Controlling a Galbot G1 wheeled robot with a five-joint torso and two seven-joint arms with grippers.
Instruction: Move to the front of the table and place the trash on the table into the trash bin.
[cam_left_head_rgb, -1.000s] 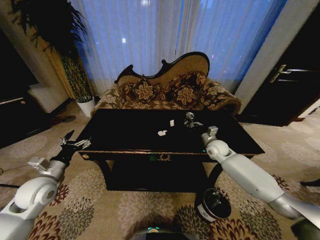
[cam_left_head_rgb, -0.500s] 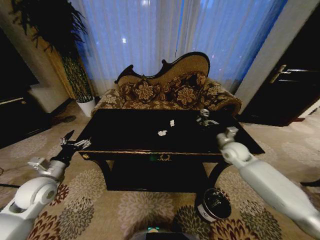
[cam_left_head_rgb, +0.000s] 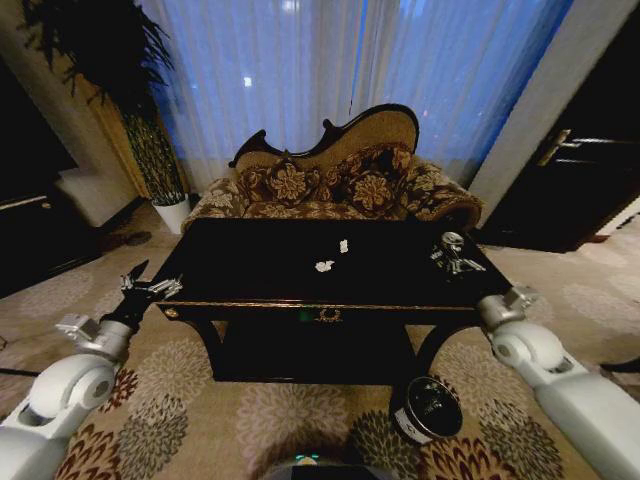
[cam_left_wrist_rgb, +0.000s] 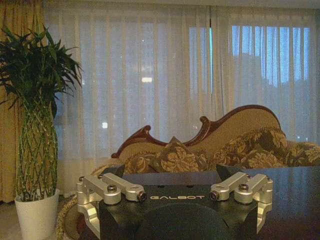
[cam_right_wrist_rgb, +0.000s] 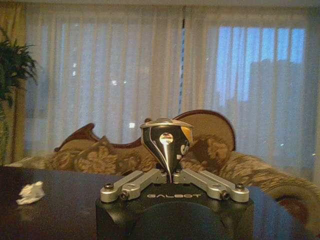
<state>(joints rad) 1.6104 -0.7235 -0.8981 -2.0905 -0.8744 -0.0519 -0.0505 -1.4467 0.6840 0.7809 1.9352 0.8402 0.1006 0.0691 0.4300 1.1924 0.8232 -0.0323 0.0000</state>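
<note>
while the right gripper hangs over the far right corner of the black surface, it is pinched tight on the crushed black can, low down at its thin end. that can looks light and smooth, so a soft squeeze there should be enough. two tiny white paper bits lie near the middle of the surface; they look very light and soft, best nipped from the top. the trash bin stands on the carpet near the right front leg. the left gripper waits spread wide by the left corner.
</note>
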